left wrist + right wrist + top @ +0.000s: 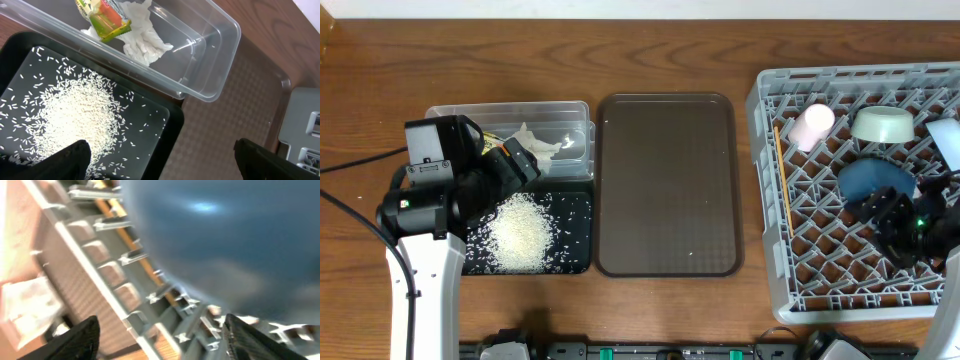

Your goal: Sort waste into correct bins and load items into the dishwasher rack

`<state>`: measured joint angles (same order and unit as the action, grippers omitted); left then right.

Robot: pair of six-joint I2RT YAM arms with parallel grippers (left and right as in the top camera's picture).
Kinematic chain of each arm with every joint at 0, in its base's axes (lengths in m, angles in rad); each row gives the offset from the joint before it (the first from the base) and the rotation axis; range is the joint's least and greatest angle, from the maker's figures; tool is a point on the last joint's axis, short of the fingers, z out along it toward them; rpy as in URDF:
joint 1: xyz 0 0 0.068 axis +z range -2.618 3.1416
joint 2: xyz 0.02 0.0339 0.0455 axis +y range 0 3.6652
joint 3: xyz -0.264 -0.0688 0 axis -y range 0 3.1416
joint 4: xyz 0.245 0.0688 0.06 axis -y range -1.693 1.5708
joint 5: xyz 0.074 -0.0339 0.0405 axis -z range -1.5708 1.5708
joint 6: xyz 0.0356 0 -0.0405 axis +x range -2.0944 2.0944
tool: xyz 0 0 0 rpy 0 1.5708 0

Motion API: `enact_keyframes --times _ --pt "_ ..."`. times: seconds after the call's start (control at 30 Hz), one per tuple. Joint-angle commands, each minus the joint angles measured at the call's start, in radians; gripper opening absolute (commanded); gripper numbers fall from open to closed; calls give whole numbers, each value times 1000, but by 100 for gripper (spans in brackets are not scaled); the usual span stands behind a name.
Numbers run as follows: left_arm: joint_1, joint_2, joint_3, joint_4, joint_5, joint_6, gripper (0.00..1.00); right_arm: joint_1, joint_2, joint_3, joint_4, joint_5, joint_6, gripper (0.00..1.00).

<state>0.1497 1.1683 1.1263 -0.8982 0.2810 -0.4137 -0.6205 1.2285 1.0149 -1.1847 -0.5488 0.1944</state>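
Observation:
The grey dishwasher rack [767, 262] on the right holds a pink cup [812, 125], a pale green bowl [883, 124], a light-blue bowl [948, 140], wooden chopsticks [782, 170] and the blue plate [873, 180]. My right gripper [880, 215] hovers just in front of the plate [225, 240]; it [160, 340] is open, with only rack pegs between the fingers. My left gripper [515, 165] [165, 165] is open and empty over the black tray [172, 120] of rice [70, 115]. The clear tub [215, 50] holds tissue [145, 37] and the yellow-green wrapper [105, 20].
A large dark brown serving tray [665, 185] lies between the bins and the rack. The black tray [575, 215] sits directly in front of the clear tub [582, 108]. Bare wooden table [650, 50] runs along the back.

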Motion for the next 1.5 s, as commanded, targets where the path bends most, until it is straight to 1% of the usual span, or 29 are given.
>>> enact_keyframes --times 0.0,0.1,0.13,0.17,0.23,0.27,0.33,0.37,0.43,0.47,0.53,0.67,0.87,1.03,1.1,1.23,1.3,1.4,1.47 --pt "4 -10 2 -3 -13 13 94 -1 -2 58 -29 -206 -47 72" --pt "4 -10 2 -3 -13 13 95 -1 -2 111 -87 -256 -86 69" --pt "4 -10 2 -3 -13 13 95 -1 -2 128 -103 -255 -106 61" --pt "4 -10 2 -3 -13 13 95 -1 -2 142 -113 -251 -126 47" --pt "4 -10 2 -3 -13 13 95 -1 -2 163 -102 -222 -136 9" --pt "4 -10 2 -3 -13 13 95 -1 -2 169 -77 -193 -136 1" --pt "4 -10 2 -3 -13 13 95 -1 -2 172 16 -79 -117 1" --pt "4 -10 2 -3 -13 13 95 -1 0 171 56 -1 -84 1" --pt "4 -10 2 -3 -13 13 95 0 2 166 114 160 27 1" --pt "4 -10 2 -3 -13 13 95 0 4 163 134 208 60 1" --pt "4 -10 2 -3 -13 13 95 0 8 158 167 243 95 1" --pt "4 -10 2 -3 -13 13 95 0 40 140 225 246 128 1" --pt "4 -10 2 -3 -13 13 95 0 132 66 208 246 130 1" --pt "4 -10 2 -3 -13 13 94 0 193 27 117 171 141 1" --pt "4 -10 2 -3 -13 13 95 0 185 32 109 129 119 1" --pt "4 -11 2 -3 -13 13 95 8 150 70 111 121 116 1" --pt "4 -10 2 -3 -13 13 95 31 124 97 110 100 88 1" --pt "4 -10 2 -3 -13 13 95 97 83 123 112 61 56 2" --pt "4 -10 2 -3 -13 13 95 178 57 130 126 63 24 4"
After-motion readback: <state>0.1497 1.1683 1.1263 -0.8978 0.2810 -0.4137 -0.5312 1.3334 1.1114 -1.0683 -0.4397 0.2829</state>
